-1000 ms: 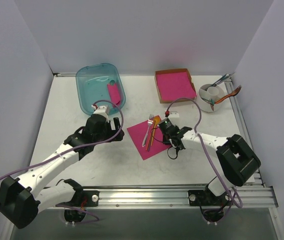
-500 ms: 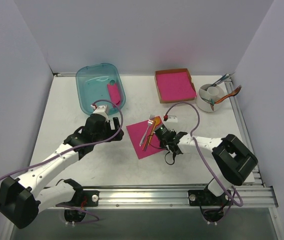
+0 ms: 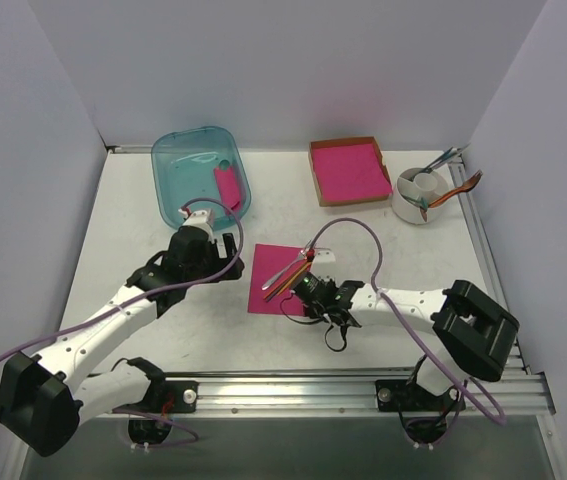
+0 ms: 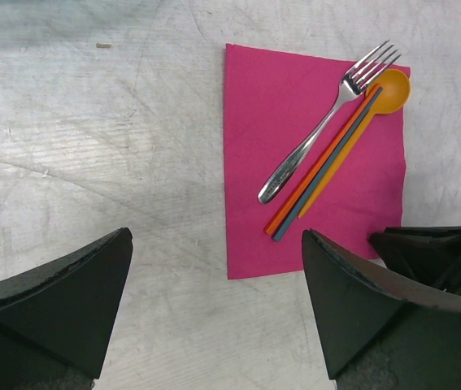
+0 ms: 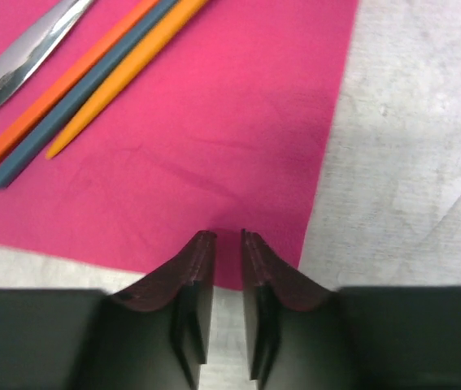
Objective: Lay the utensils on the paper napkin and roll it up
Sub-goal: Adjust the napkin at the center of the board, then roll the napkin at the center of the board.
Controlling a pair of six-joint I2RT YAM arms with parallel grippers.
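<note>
The magenta paper napkin [image 3: 275, 285] lies flat at the table's middle. On it lie the silver fork [image 3: 285, 268] and the orange spoon [image 3: 291, 278], side by side with an orange stick and a blue stick. In the left wrist view the napkin [image 4: 295, 97], fork [image 4: 319, 134] and spoon bowl [image 4: 393, 89] show ahead of my open, empty left gripper [image 4: 214, 325], which hovers over bare table left of the napkin [image 3: 235, 258]. My right gripper [image 3: 308, 290] is nearly shut, and its tips [image 5: 228, 237] rest on the napkin [image 5: 214, 122] by its near corner.
A teal bin [image 3: 178, 165] with a pink roll [image 3: 228, 186] stands at the back left. A cardboard box of pink sheets [image 3: 346, 170] and a white cup [image 3: 410, 200] with cutlery stand at the back right. A metal rail [image 3: 363, 385] runs along the front edge.
My right gripper has slid left, and the napkin with the utensils has shifted left and turned with it. The left arm has barely moved.
</note>
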